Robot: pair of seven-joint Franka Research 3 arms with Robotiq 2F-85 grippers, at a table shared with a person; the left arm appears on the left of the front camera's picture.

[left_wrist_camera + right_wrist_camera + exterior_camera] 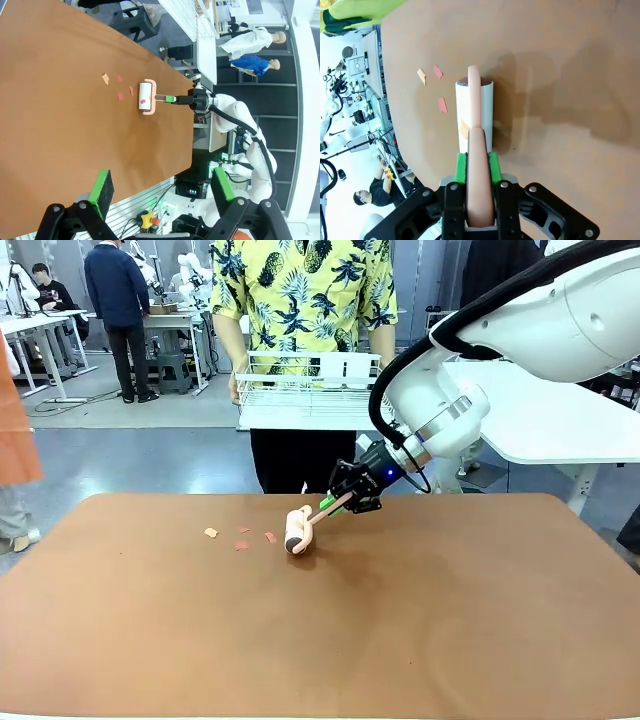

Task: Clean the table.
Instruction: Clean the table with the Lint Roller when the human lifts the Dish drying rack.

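Green pads of the right jaws are clenching the peach handle of a lint roller, gripping it from both sides, with the handle running out between them toward the white sticky roll. That roll is lying on the reddish-brown table, in its far half and a little left of the middle. The handle is slanting up and back to the right arm, which is reaching in from the right. An orange-pink fleck is showing on the roll's paper in the right wrist view, so I am judging that at least some pickup is already done, though I cannot tell how much. Just beside the roll, on its left in the front view, four small paper scraps are lying loose on the table. A tan scrap is lying farthest out and three red scraps are lying between it and the roll, the nearest of them close to the roll's end but apart from it. These are looking like the work that is left, with the roll needing to travel leftward over them. Elsewhere the tabletop is appearing bare of scraps, as far as the front view is showing. The left jaws are hanging released and holding nothing, well apart from the roller and the scraps. At the far side a person in a yellow leaf-print shirt is standing at a white wire rack.
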